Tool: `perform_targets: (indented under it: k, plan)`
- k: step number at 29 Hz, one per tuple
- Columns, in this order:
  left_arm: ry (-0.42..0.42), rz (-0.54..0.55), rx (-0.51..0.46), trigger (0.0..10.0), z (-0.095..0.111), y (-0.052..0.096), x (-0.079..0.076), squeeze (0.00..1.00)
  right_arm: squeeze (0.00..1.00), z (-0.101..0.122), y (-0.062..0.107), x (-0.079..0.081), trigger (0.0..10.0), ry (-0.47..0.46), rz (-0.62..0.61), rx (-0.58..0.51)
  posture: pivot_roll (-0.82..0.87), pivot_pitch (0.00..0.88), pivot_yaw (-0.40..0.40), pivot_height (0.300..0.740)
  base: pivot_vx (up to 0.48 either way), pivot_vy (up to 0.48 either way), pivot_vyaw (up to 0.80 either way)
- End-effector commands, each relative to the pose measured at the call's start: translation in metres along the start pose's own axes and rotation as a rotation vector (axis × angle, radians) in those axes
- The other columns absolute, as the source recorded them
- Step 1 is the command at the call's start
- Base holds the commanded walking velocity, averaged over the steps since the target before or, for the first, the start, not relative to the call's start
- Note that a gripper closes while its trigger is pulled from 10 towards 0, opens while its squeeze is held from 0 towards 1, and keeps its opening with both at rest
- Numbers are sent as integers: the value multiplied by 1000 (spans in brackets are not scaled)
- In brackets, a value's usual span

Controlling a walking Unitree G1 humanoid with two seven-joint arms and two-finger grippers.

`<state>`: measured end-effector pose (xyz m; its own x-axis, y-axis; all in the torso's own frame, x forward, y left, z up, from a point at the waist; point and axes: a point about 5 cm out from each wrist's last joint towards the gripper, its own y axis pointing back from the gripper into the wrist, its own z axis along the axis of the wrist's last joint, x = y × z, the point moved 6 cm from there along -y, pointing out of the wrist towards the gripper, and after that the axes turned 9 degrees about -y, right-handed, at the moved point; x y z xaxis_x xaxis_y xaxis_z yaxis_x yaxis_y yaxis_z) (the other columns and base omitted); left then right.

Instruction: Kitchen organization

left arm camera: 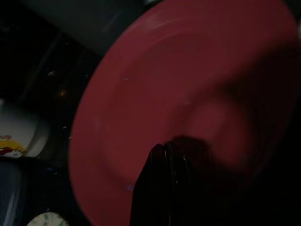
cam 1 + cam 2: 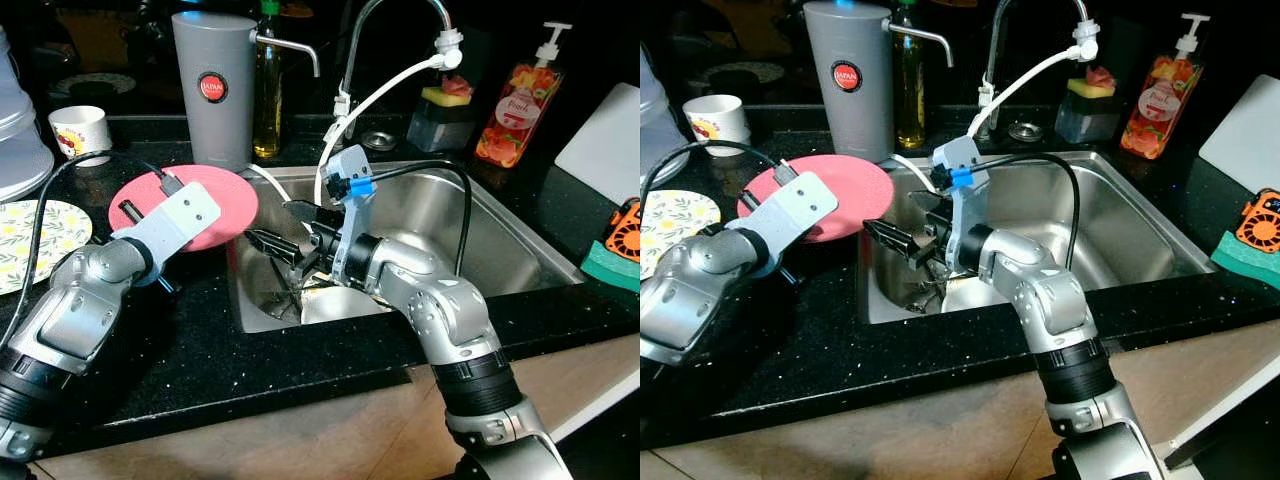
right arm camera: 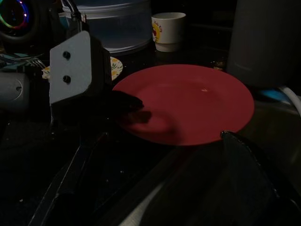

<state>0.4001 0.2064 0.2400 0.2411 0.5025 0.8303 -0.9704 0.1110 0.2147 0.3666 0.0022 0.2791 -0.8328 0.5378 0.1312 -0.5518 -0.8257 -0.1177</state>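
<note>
1. Crowding the black counter (image 2: 200,350) behind the sink (image 2: 520,235) are a grey dispenser (image 2: 212,85), an oil bottle (image 2: 267,90), a faucet (image 2: 375,40) with a white hose, a sponge holder (image 2: 440,115) and a soap bottle (image 2: 512,110).
2. A white cup (image 2: 80,130) and a floral mat (image 2: 35,235) sit at the robot's left.
3. The pink plate (image 2: 225,210) lies on the counter, overhanging the sink's left rim.
4. The left gripper (image 1: 162,155) is just over the plate, fingers closed on nothing.
5. The right gripper (image 2: 280,245) hovers over the sink's left end beside the plate, fingers spread wide, empty.
6. Dishes lie in the basin beneath, indistinct.
</note>
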Motion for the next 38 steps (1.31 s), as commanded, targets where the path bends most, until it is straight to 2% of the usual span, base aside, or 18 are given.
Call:
perform_targets:
  k: [1, 7, 13, 14, 15, 16, 17, 18, 19, 20, 21, 23, 25, 26, 30, 31, 34, 38]
  plan:
    - [-15, 68, -8, 0, 3, 1, 15, 0, 0, 2, 0, -4, 10000, 4, -14, -1, -11, 86, -57, 740, 0, 0, 0]
    - [-41, 240, -75, 0, 19, 7, 47, 0, 0, 5, 0, -5, 10000, 2, -19, -13, -11, 95, -56, 740, 0, 0, 0]
    - [-40, 304, -159, 0, 33, 12, 56, 0, 0, 6, 0, -7, 10000, 0, -27, -22, -11, 95, -56, 740, 0, 0, 0]
    - [-17, 255, -142, 0, 29, 10, 49, 0, 0, 7, -1, -7, 10000, 1, -28, -22, -6, 95, -54, 740, 0, 0, 0]
    - [106, 247, -116, 0, 22, 8, 48, 0, 0, 7, -1, -7, 10000, 1, -28, -23, -8, 95, -52, 740, 0, 0, 0]
    - [106, 247, -116, 0, 22, 8, 48, 0, 0, 7, -1, -7, 10000, 1, -28, -23, -8, 95, -52, 740, 0, 0, 0]
    - [244, 245, -91, 0, 16, 6, 49, 0, 0, 7, -1, -7, 10000, 0, -28, -23, -10, 96, -51, 740, 0, 0, 0]
    - [368, 299, -67, 7137, 8, 7, 59, 992, 0, 7, -1, -7, 10000, 1, -28, -23, -10, 95, -53, 740, 0, 0, 0]
    - [478, 353, -56, 10000, 0, 7, 69, 1000, 0, 7, -1, -7, 10000, -1, -29, -23, -10, 95, -53, 740, 0, 0, 0]
    - [540, 394, -51, 10000, -7, 8, 76, 1000, 0, 7, -1, -8, 10000, -1, -30, -23, -7, 95, -54, 740, 0, 0, 0]
    - [540, 394, -51, 10000, -7, 8, 76, 1000, 0, 7, -1, -8, 10000, -1, -30, -23, -7, 95, -54, 740, 0, 0, 0]
    - [653, 463, -40, 10000, -21, 10, 87, 1000, 0, 6, -1, -7, 10000, -3, -27, -21, -10, 95, -54, 740, 0, 0, 0]
    - [725, 479, -30, 10000, -30, 10, 89, 1000, 0, 5, -1, -6, 10000, -4, -25, -20, -9, 97, -53, 740, 0, 0, 0]
    - [725, 479, -30, 10000, -30, 10, 89, 1000, 0, 5, -1, -6, 10000, -4, -25, -20, -9, 97, -53, 740, 0, 0, 0]
    - [740, 470, 36, 10000, -47, 8, 82, 1000, 0, 3, -2, -6, 10000, -13, -24, -16, -12, 99, -51, 740, 0, 0, 0]
    - [757, 453, 105, 10000, -63, 7, 73, 1000, 0, -1, -4, -9, 10000, -44, -42, -21, -12, 100, -52, 740, 0, 0, 0]
    - [786, 444, 148, 10000, -74, 6, 66, 1000, 0, -4, -6, -13, 10000, -74, -66, -29, -13, 102, -55, 740, 0, 0, 0]
    - [881, 402, 108, 10000, -80, 0, 57, 1000, 0, -5, -11, -36, 10000, -149, -179, -81, -9, 107, -63, 740, 0, 0, 0]
